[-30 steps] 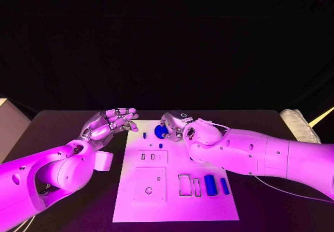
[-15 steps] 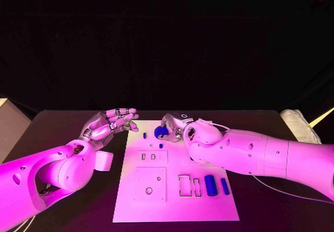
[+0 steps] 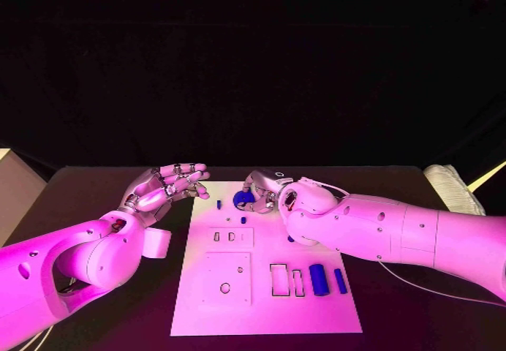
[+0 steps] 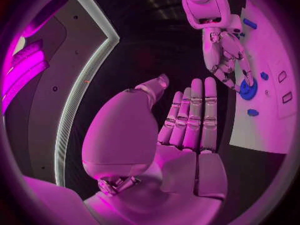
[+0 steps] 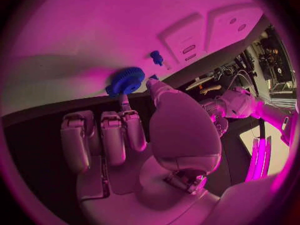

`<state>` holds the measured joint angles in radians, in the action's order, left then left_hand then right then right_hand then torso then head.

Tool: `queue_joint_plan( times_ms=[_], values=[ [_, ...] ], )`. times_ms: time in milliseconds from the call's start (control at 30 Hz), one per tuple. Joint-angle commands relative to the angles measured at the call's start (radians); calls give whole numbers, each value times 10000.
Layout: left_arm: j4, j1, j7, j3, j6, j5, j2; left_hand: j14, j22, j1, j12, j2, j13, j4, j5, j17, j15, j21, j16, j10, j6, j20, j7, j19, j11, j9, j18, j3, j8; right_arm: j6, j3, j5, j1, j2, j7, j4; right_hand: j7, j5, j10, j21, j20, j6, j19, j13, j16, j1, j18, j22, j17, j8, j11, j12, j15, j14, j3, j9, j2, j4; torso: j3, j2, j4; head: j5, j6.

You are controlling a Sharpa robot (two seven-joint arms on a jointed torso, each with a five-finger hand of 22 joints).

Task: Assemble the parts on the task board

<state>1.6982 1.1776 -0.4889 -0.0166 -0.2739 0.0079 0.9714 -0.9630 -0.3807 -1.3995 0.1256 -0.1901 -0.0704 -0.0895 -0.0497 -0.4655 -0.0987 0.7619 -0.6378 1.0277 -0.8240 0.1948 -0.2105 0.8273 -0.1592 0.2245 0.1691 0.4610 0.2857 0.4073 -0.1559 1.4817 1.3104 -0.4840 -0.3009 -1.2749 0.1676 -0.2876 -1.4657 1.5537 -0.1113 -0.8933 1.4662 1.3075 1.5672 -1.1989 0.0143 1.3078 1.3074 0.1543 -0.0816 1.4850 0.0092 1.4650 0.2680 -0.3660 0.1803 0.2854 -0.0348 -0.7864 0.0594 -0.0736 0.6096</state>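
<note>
The white task board [image 3: 264,300] lies in the middle of the table. A blue gear [image 3: 245,197] sits at its far end. My right hand [image 3: 270,191] is right beside the gear and pinches it between thumb and a fingertip; the gear [image 5: 128,80] shows this contact in the right wrist view. My left hand [image 3: 169,183] hovers off the board's far left corner, fingers apart and holding nothing. From the left wrist I see the right hand [image 4: 225,55] over the gear [image 4: 248,89]. Two small blue pegs [image 3: 219,205] [image 3: 243,219] lie near the gear.
A blue cylinder [image 3: 319,280] and a thin blue bar [image 3: 341,281] lie at the board's right side, next to two empty slots [image 3: 281,280]. Square recessed plates [image 3: 227,278] sit on the board's left half. A pale object [image 3: 448,186] lies at the table's right back.
The right arm has shifted slightly to the back while its hand stays at the gear. The left hand has not moved.
</note>
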Motion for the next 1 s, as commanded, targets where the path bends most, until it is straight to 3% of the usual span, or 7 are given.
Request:
queue_joint_plan(
  times_ms=[33, 400, 633, 867, 1000],
  values=[
    [14, 12, -51, -8, 158, -40, -4, 85, -20, 81, -49, 48, -10, -10, 3, -15, -16, 40, -40, 20, -76, 24, -97, -73, -29, -5, 93, 51, -54, -526, -41, -261, -49, -42, 55, 37, -15, -49, -209, 25, -60, -55, 943, 1676, 36, -17, -96, 2479, 2634, 48, -26, 46, 29, 1058, 76, -24, -102, 3, 1, 2, -4, -2, -5],
    [20, 12, -56, -8, 154, -40, 15, 85, -20, 81, -49, 48, -10, -10, 3, -15, -16, 40, -40, 20, -76, 24, -97, -73, -29, -5, 93, 51, -54, -326, -41, -168, -47, -260, -43, 14, -28, -214, -234, 60, -48, -88, 968, 1706, 36, -25, -107, 2516, 2634, 40, -13, 68, 16, 1058, 171, -29, -114, -19, 5, -8, -9, 5, -12],
    [21, 12, -60, -8, 155, -41, 25, 85, -20, 81, -49, 48, -10, -10, 3, -15, -16, 40, -40, 20, -76, 24, -97, -73, -29, -5, 93, 51, -54, 261, -40, -174, -47, -499, 139, -237, -40, -322, -259, 73, -38, -124, 978, 1735, 36, -49, -111, 2530, 2634, 41, 1, 90, 6, 1058, 240, -36, -96, -45, 6, 1, 3, -13, -14],
    [16, 11, -65, -8, 154, -41, 52, 85, -20, 81, -49, 48, -10, -10, 3, -15, -16, 40, -40, 20, -76, 24, -97, -73, -29, -5, 93, 51, -54, 1267, 13, -564, 24, -1272, 639, -870, -56, -401, -291, 68, -25, -170, 975, 1770, 35, -143, -110, 2525, 2629, 43, 17, 117, -9, 1057, 337, -44, -29, -116, 6, 18, -24, 6, -39],
    [6, 11, -68, -8, 157, -41, 53, 85, -20, 81, -49, 48, -10, -10, 3, -15, -16, 40, -40, 20, -76, 24, -97, -73, -29, -5, 93, 51, -54, 1481, 77, -1320, 189, -2129, 1611, -1361, -46, -337, -191, -127, -13, -173, 839, 1671, 0, -498, -48, 2332, 2512, -16, 15, 15, -14, 1029, 624, -37, 125, -367, 9, 22, -34, -35, -50]
  ],
)
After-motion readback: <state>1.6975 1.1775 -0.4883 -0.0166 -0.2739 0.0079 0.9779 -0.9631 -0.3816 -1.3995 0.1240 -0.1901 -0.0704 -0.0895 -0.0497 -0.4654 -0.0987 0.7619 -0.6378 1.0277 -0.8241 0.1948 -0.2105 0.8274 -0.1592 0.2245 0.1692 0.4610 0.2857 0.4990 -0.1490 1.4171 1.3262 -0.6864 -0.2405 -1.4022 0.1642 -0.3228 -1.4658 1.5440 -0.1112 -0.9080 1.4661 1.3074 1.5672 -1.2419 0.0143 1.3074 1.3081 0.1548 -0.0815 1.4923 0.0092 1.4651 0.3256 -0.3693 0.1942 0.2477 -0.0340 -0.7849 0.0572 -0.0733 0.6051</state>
